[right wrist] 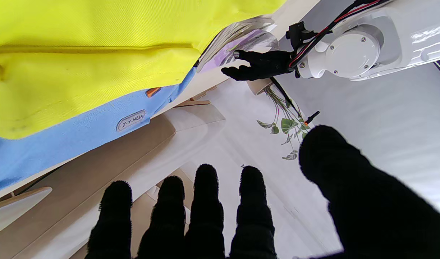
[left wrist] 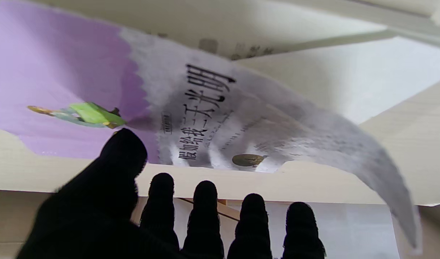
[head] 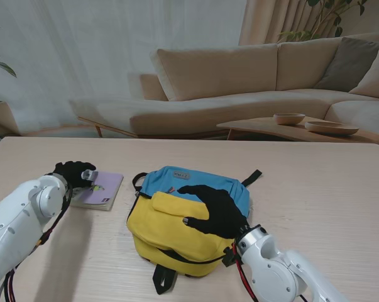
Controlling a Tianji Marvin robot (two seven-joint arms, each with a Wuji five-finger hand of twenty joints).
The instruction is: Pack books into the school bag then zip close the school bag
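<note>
One school bag (head: 176, 217), soft yellow fabric with a blue top panel, sits mid-table in the stand view; its inside is not visible. Right hand (head: 215, 211) hovers above the yellow flap, fingers spread, holding nothing. Left hand (head: 75, 173) sits at the far-left corner of a thin lilac paperback book (head: 104, 189), left of the bag.

Left wrist: book (left wrist: 191, 108) cover matte, printed characters; fingers (left wrist: 204, 216) straight, apart; whether they touch it I cannot tell.

Right wrist: bag (right wrist: 79, 61) woven twill; fingers (right wrist: 205, 212) extended, gripping nothing.
</note>
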